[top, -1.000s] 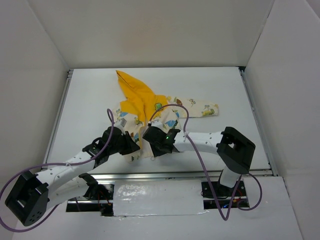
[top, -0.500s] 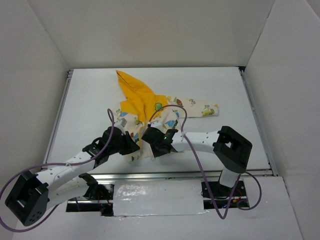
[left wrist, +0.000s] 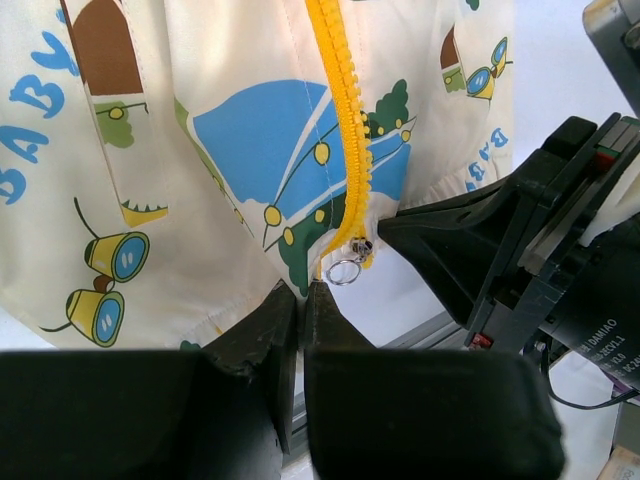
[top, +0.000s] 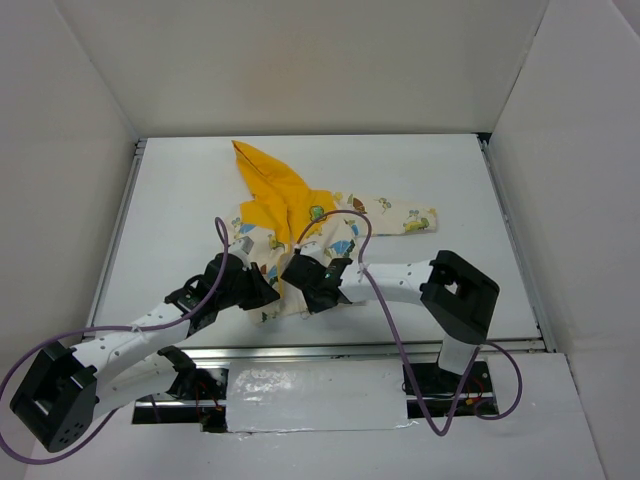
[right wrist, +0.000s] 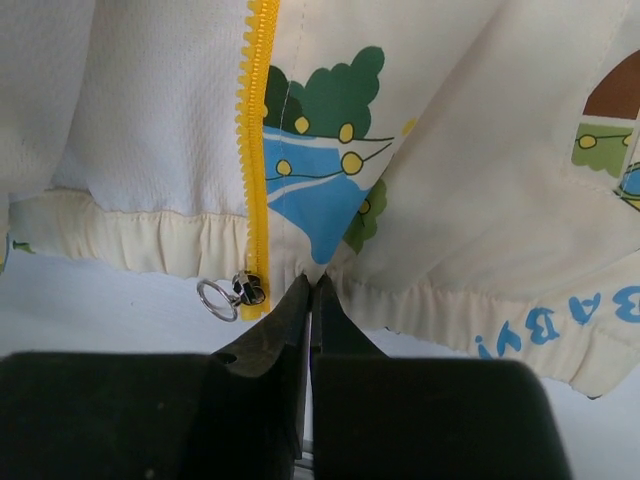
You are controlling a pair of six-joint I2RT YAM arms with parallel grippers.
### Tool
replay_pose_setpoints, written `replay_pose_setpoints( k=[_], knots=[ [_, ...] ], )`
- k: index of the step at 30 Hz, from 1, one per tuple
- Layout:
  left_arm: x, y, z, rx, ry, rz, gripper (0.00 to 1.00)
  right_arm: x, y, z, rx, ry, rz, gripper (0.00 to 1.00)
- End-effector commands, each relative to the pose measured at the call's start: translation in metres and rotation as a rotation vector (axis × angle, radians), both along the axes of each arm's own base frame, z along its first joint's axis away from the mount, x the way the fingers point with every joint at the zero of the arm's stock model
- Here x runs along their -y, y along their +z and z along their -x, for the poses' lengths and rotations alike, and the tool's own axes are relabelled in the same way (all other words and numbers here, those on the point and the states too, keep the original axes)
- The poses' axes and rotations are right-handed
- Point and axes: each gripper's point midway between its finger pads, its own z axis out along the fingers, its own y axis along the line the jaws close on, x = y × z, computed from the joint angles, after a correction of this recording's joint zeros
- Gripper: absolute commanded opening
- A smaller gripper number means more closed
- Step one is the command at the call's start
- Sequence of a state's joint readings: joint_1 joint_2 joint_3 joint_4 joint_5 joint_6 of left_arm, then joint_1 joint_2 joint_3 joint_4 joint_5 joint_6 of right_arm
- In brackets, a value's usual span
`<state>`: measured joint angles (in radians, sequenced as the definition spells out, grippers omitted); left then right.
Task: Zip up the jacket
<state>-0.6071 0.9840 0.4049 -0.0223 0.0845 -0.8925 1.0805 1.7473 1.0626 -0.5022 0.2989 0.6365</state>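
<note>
Cream jacket (right wrist: 450,180) hem pinched in left claw (left wrist: 300,302), right claw (right wrist: 312,292), both closed

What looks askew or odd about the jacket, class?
The jacket lies crooked, its yellow hood pointing toward the back wall and one sleeve stretched right. The zipper slider sits down at the hem, so the front looks unzipped.

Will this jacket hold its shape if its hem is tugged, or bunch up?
Probably floppy: the jacket lies rumpled, its hem gathered and wavy. It looks thin and light, so it may slide on the smooth table. The small zipper pull ring could slip easily.
</note>
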Motion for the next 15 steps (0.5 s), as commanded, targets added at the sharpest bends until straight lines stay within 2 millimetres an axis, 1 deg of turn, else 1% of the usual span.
replay_pose_setpoints(
  k=[1, 3, 4, 6, 7, 8, 9, 10, 11, 12, 13, 14, 15],
  knots=[
    [0.004, 0.009, -0.004, 0.039, -0.016, 0.023, 0.0, -0.014, 0.031, -0.006, 0.053, -0.006, -0.076, 0.0],
    [0.003, 0.008, -0.004, 0.037, -0.013, 0.023, 0.0, -0.017, 0.043, -0.006, 0.061, -0.006, -0.119, 0.0],
    [0.003, 0.006, -0.003, 0.033, -0.013, 0.02, 0.0, -0.019, 0.059, -0.006, 0.08, -0.006, -0.167, 0.0],
    [0.002, 0.006, -0.003, 0.032, -0.008, 0.018, 0.0, -0.019, 0.073, -0.006, 0.098, -0.01, -0.211, 0.0],
    [0.002, 0.004, -0.003, 0.028, -0.006, 0.015, 0.0, -0.02, 0.087, -0.004, 0.109, -0.004, -0.255, 0.0],
    [0.002, 0.005, -0.004, 0.029, -0.004, 0.016, 0.0, -0.021, 0.093, -0.003, 0.114, 0.001, -0.279, 0.0],
    [0.002, 0.005, -0.003, 0.028, -0.003, 0.017, 0.0, -0.025, 0.101, 0.004, 0.107, 0.042, -0.336, 0.0],
    [0.002, 0.005, -0.004, 0.029, -0.003, 0.021, 0.0, -0.03, 0.11, 0.002, 0.13, 0.052, -0.367, 0.0],
    [0.003, 0.006, -0.004, 0.03, -0.001, 0.027, 0.0, -0.031, 0.104, 0.013, 0.089, 0.1, -0.391, 0.0],
    [0.005, 0.007, -0.003, 0.029, -0.011, 0.039, 0.0, -0.035, 0.104, 0.018, 0.083, 0.147, -0.412, 0.0],
    [0.01, 0.013, -0.005, 0.051, -0.023, 0.065, 0.0, -0.04, 0.099, 0.022, 0.077, 0.174, -0.451, 0.0],
    [0.013, 0.017, -0.006, 0.059, -0.028, 0.089, 0.0, -0.045, 0.099, 0.033, 0.038, 0.227, -0.497, 0.0],
    [0.019, 0.026, -0.007, 0.087, -0.047, 0.131, 0.0, -0.049, 0.1, 0.038, 0.033, 0.26, -0.527, 0.0]
  ],
)
